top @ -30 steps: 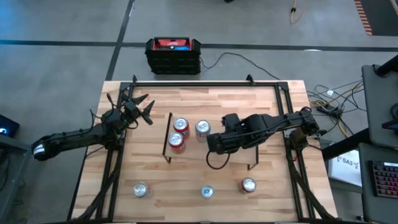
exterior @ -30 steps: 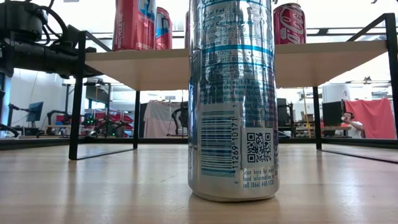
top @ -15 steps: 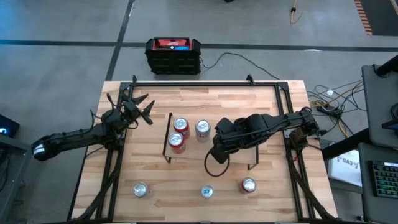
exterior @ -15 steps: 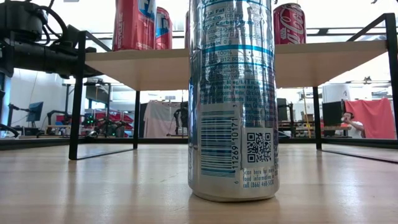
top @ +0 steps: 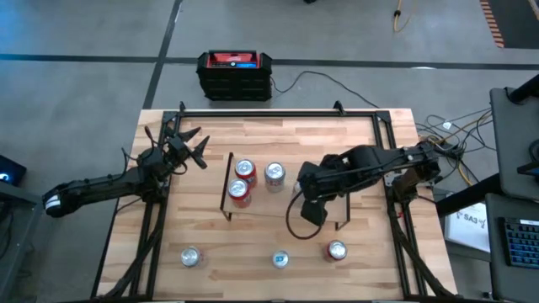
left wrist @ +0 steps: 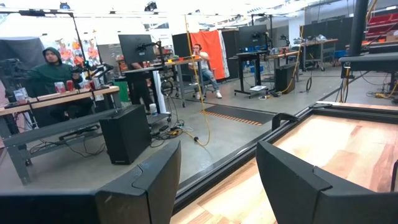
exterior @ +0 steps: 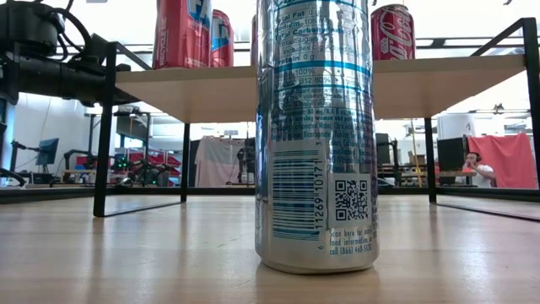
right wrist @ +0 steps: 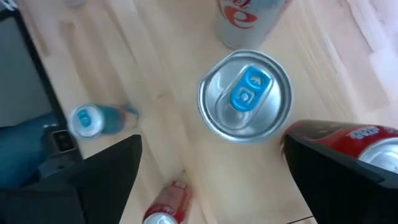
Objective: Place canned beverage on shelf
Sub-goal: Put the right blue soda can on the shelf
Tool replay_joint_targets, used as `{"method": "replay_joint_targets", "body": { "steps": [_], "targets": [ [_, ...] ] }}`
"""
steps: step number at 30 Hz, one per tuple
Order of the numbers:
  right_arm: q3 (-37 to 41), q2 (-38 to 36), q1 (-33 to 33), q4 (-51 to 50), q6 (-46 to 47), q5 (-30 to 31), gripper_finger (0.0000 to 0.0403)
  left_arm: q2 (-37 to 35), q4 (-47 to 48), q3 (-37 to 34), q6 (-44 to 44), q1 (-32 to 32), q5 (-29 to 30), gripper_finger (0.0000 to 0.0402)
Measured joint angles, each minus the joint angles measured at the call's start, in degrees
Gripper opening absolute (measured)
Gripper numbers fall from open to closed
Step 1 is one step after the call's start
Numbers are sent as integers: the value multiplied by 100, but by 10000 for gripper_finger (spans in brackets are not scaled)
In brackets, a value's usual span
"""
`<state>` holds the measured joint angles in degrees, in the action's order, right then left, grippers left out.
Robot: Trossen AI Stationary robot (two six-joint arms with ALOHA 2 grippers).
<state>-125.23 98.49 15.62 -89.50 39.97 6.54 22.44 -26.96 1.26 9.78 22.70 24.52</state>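
**Right gripper hanging open above the shelf, left arm waiting at the left**

Reaching in from the right edge of the high view with the right arm, bending at the elbow and tipping the wrist downward near the middle of the frame. Holding the right gripper over the lower right part of the shelf, pointing down, fingers spread wide and grasping nothing. Looking straight down in the right wrist view on a silver can with a blue tab, centred between the two dark fingers and clear of both. Showing a red can just beside the finger at the right of that frame.

Keeping three cans upright on the shelf's left part in the high view: a rear can, a middle can and a front can, the last with red sides. Leaving three more along the table's lower edge: a left can, a centre can and a right can.

Filling the middle of the low view with a tall can standing on the table, the shelf board running behind it with red cans on top.

Lying stretched from the left edge of the high view with the left arm, left gripper level at the table's upper left, well apart from the shelf. Showing, in the left wrist view, its fingers parted and empty.
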Motion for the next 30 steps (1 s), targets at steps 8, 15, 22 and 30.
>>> {"method": "replay_joint_targets", "body": {
  "steps": [8,15,22,30],
  "targets": [
    [-4,-30,-202,-45,-373,-218,380,-2,-1,0,0,1,0,195],
    [-4,-21,-337,-43,-694,-158,380,-2,-2,0,0,1,-1,195],
    [44,76,-330,17,-1027,76,380,-2,0,0,0,0,1,195],
    [52,254,-420,23,-1266,101,380,-2,0,0,0,0,-1,195]
  ]
}}
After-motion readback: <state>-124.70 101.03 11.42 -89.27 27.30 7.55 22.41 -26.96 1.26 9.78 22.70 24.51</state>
